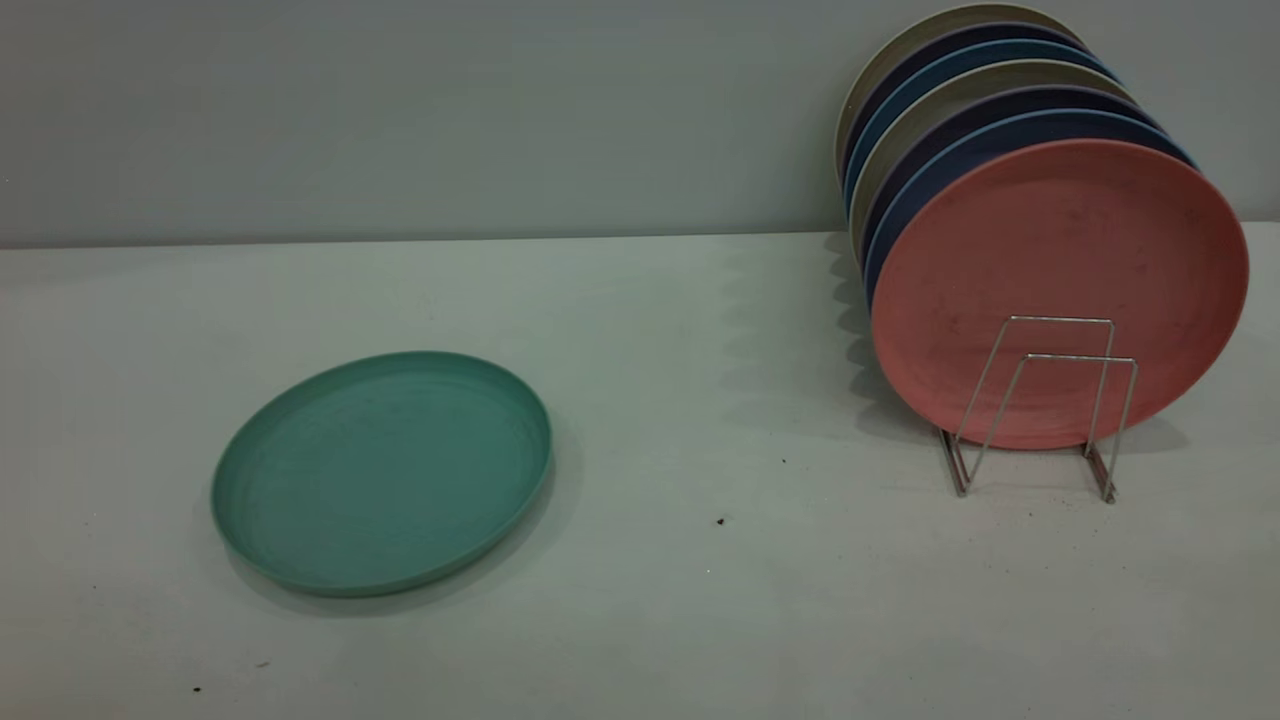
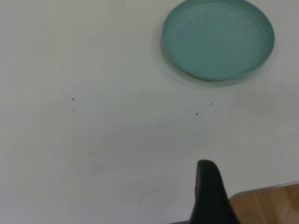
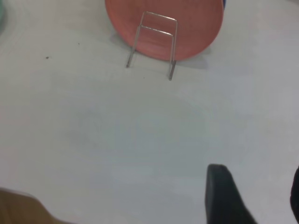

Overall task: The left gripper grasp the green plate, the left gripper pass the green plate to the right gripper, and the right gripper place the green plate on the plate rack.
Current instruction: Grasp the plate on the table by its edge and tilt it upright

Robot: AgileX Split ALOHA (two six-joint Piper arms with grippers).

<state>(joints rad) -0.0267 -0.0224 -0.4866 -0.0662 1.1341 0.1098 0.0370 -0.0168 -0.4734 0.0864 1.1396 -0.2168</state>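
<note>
Table [image 1: 640, 620] is white and matte, with some small dark specks on it, and a plain grey wall [image 1: 400, 110] stands behind it. Green plate [image 1: 382, 472] lies flat on the table at the left side of the exterior view, rim up, nothing touching it. At the right side stands the rack [image 1: 962, 473], and its two front wire loops are free. Behind these loops a pink plate [image 1: 1060, 290] stands on edge, and behind it a row of blue, dark and beige plates [image 1: 960, 90]. Green plate is well apart from the rack. Left gripper [image 2: 211, 196] shows only one black finger in its wrist view, over bare table near a wooden edge [image 2: 266, 205], far from the green plate; it is open. Right gripper [image 3: 254, 196] holds nothing, its fingers apart, high over the table and well apart from the rack
</note>
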